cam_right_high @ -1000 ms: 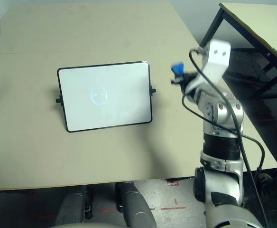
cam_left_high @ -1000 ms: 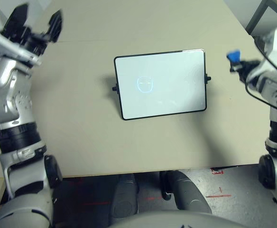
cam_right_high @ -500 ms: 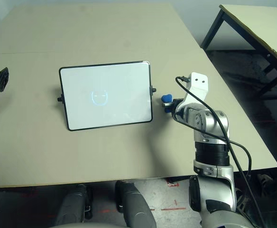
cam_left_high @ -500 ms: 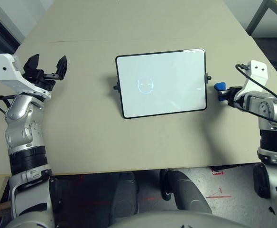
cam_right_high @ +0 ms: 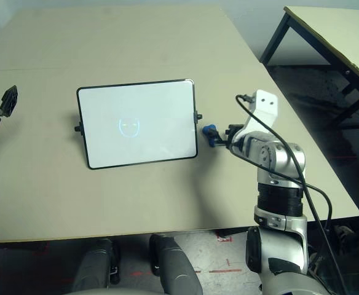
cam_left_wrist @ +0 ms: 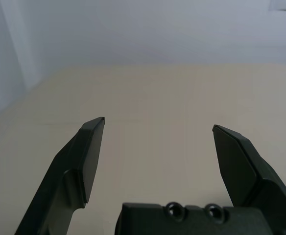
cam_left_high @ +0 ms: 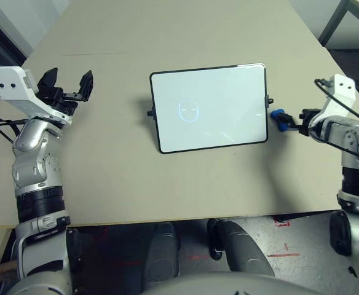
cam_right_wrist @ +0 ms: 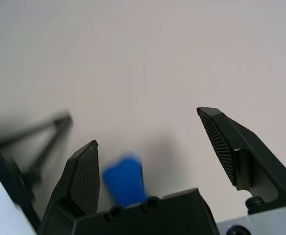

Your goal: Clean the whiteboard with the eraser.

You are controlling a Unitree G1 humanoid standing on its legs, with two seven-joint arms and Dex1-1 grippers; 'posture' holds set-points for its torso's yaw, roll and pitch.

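Observation:
The whiteboard (cam_left_high: 209, 107) stands tilted at the middle of the table, with a faint bluish circle mark (cam_left_high: 189, 111) on it. The small blue eraser (cam_left_high: 278, 115) is just off the board's right edge, near its side knob. My right gripper (cam_left_high: 292, 121) is low at the table right behind it and open. In the right wrist view the eraser (cam_right_wrist: 125, 181) is close beside one finger (cam_right_wrist: 84, 178), with a wide gap to the other. My left gripper (cam_left_high: 67, 83) hovers open and holding nothing over the table's far left, well away from the board.
The beige table (cam_left_high: 167, 178) has bare room around the board. A second table with black legs (cam_right_high: 327, 37) stands off to the right, beyond a gap of dark floor.
My right arm came down from a raised pose to the table beside the board's right edge, and its jaws opened off the eraser. The left arm also lowered.

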